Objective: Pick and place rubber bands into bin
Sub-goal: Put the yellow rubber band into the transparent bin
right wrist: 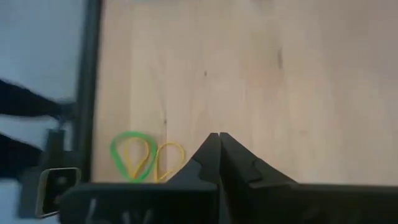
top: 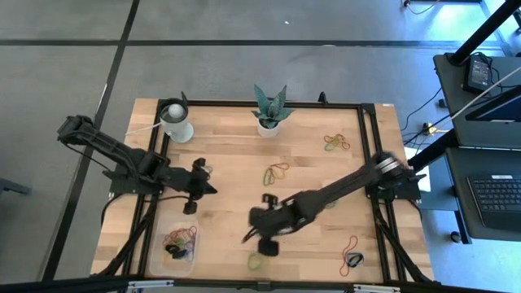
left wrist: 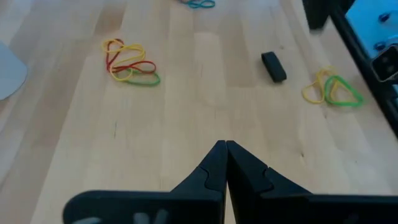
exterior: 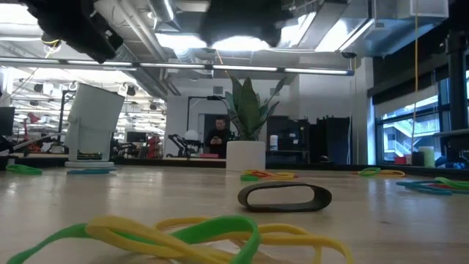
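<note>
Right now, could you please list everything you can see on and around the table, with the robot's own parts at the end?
Bin: one, clear, near-left corner, holding several mixed-colour rubber bands.
Loose rubber bands: separate clusters; red, yellow and green at table centre; green and yellow at the near edge; orange and green at far right; red at near right.
Black band: one, standing on its edge mid-table.
Lamp: one, white, far left.
Plant pot: one, white with a green plant, far centre.
Laptop: one, dark, on a stand beyond the table's right side.
Person: one, far off in the room.
Left gripper: shut, empty, over the table's left half.
Right gripper: shut, empty, above the near-edge bands.
</note>
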Action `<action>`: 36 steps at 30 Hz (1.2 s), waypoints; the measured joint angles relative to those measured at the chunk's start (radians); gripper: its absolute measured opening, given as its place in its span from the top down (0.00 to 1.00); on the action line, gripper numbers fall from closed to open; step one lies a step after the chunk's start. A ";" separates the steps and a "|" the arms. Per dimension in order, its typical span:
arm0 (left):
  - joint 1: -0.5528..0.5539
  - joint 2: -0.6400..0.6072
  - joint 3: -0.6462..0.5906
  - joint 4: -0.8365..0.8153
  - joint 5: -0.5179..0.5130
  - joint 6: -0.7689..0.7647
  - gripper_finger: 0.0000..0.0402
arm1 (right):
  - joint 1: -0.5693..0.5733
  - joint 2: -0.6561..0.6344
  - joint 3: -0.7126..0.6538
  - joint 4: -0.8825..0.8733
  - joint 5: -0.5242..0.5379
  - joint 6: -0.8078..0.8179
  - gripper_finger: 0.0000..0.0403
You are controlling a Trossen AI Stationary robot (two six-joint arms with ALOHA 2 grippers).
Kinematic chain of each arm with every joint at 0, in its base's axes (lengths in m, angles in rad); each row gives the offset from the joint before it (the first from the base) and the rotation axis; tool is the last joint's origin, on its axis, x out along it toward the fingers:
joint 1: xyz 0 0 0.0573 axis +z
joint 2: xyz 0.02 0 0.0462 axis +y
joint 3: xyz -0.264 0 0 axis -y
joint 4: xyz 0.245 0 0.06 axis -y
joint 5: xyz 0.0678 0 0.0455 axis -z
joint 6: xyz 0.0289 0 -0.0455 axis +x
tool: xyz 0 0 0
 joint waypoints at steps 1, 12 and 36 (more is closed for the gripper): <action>0.002 0.025 0.014 0.000 -0.005 0.000 0.99 | 0.000 -0.060 -0.084 0.056 0.000 0.016 0.99; 0.138 0.351 0.258 -0.013 -0.052 0.027 0.99 | -0.010 -0.697 -0.787 0.280 0.000 0.070 0.99; 0.525 1.033 0.909 -0.287 0.188 0.026 0.93 | -0.010 -1.348 -1.228 0.217 0.000 0.042 0.99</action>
